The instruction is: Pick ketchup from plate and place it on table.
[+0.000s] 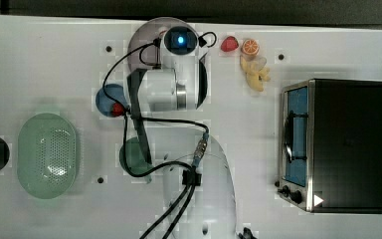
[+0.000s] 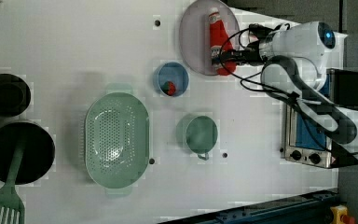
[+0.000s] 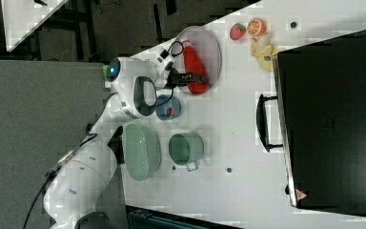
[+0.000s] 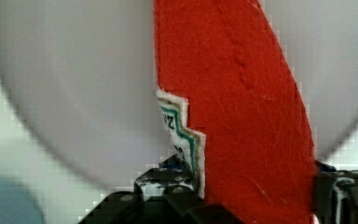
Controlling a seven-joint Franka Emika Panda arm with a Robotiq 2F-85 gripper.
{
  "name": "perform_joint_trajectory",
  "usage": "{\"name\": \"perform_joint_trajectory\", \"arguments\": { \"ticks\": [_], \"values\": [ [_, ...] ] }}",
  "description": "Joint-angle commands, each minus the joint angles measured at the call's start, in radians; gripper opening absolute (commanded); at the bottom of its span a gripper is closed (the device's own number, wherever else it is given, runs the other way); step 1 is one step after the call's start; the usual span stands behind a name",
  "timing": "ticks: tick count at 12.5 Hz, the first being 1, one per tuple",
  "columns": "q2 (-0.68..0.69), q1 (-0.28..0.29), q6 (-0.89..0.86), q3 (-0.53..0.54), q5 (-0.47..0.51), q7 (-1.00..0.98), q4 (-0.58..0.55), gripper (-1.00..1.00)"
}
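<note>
Item, nearest the lens in the wrist view: the soft, felt-like red squeeze bottle of ketchup [image 4: 242, 116], its white-and-dark label edge showing at one side. The black two-fingered gripper [image 4: 256, 196] stood with one finger against each flank of the bottle's lower body, pinching it at a fairly wide span.

Item: large round flat plate, pale greyish-lilac [image 4: 74, 84]. The bottle lay on it, white cap toward the left view's top edge, base toward the plate's nearer rim [image 2: 193, 56]. Whether the base had cleared the surface could not be told.

Item: white rectangular tabletop with small dark holes [image 2: 74, 42]. Bare stretches lay to the left view's left of the plate.

Item, not concerned: small blue bowl [image 2: 172, 78] holding a red piece, just beside the plate; small green cup with handle [image 2: 196, 134]; pale green perforated colander [image 2: 116, 139]; red strawberry [image 1: 229, 44] and orange slice [image 1: 250, 47]; black toaster oven [image 1: 335, 145].

Status, as judged: approach and grasp appeared done. Remaining were the lift off the plate, the carry to open tabletop, the set-down and the release. The bottle had not yet reached the table.
</note>
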Motion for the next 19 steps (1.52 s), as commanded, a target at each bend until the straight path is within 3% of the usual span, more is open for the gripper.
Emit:
{"name": "perform_joint_trajectory", "arguments": {
  "ticks": [1,7,10,14,19],
  "values": [
    [-0.159,-0.030,-0.111,-0.003,0.014,0.003,0.097,0.27],
    [-0.357,-0.100,-0.359,-0.007,0.094,0.097,0.076,0.26],
    [-0.482,-0.115,-0.441,-0.022,0.094,0.115,-0.031,0.27],
    [-0.628,-0.115,-0.383,-0.039,0.094,0.215,-0.265,0.27],
    [-0.685,-0.115,-0.128,-0.045,0.094,0.222,-0.544,0.27]
  ]
}}
